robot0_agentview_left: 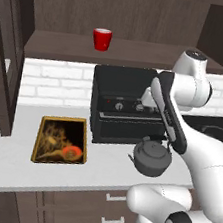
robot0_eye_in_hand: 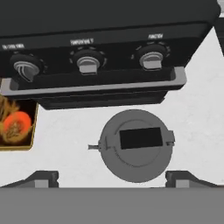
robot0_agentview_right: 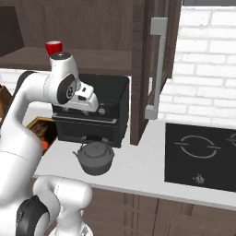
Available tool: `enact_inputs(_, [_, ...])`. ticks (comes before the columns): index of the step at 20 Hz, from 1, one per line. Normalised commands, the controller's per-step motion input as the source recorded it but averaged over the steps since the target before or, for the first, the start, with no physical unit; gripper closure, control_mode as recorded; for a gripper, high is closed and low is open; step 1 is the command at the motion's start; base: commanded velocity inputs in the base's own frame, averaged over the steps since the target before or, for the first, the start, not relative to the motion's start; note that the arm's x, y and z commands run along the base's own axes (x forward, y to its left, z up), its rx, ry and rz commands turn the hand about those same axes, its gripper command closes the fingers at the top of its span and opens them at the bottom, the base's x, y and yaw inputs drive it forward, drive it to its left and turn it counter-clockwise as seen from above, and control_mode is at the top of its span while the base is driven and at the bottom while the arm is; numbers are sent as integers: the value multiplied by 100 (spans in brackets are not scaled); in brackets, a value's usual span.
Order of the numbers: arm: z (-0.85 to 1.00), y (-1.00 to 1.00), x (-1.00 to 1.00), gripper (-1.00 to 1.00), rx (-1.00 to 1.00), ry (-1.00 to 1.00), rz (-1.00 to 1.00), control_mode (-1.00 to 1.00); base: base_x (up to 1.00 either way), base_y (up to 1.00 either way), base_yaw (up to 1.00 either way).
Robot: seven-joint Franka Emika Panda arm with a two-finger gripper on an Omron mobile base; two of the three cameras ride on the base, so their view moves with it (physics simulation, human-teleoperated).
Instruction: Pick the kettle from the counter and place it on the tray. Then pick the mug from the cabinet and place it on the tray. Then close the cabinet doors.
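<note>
The dark grey kettle (robot0_agentview_left: pixel 151 159) (robot0_agentview_right: pixel 95 158) (robot0_eye_in_hand: pixel 134 145) stands upright on the pale counter (robot0_agentview_left: pixel 48 175), in front of a black oven. My gripper (robot0_eye_in_hand: pixel 113 177) hangs above the kettle, looking straight down on its lid and black handle. It is open, with one fingertip at each side and nothing between them. The hand (robot0_agentview_right: pixel 90 100) is higher than the oven's knobs. The gold-rimmed tray (robot0_agentview_left: pixel 61 140) (robot0_eye_in_hand: pixel 15 127) lies flat to the kettle's left. The red mug (robot0_agentview_left: pixel 101 39) (robot0_agentview_right: pixel 53 47) stands on the shelf of the cabinet (robot0_agentview_left: pixel 142 55). Both cabinet doors (robot0_agentview_left: pixel 4 67) (robot0_agentview_right: pixel 150 69) stand open.
A black countertop oven (robot0_agentview_left: pixel 127 103) (robot0_agentview_right: pixel 99 108) with three knobs stands right behind the kettle, under the cabinet shelf. A black cooktop (robot0_agentview_right: pixel 203 156) is set into the counter at the right. The open right door and its grey bar handle (robot0_agentview_right: pixel 158 69) hang over the counter.
</note>
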Motion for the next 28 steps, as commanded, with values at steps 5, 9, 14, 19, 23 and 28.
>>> enact_inputs(5, [-20,0,-39,-100,3,-3,-24,-100,0,0,0])
enact_inputs(9, [-18,0,-14,-100,2,0,-26,-100,0,0,0])
enact_inputs(14, [-22,0,-1,-100,5,0,-22,-100,0,0,0])
enact_inputs(19, [-31,-6,0,-100,11,0,-18,-100,0,0,0])
enact_inputs(23, [-34,-11,0,-100,15,0,-18,-100,0,0,0])
enact_inputs(28, [-26,-16,1,-100,15,0,-17,-100,0,0,0])
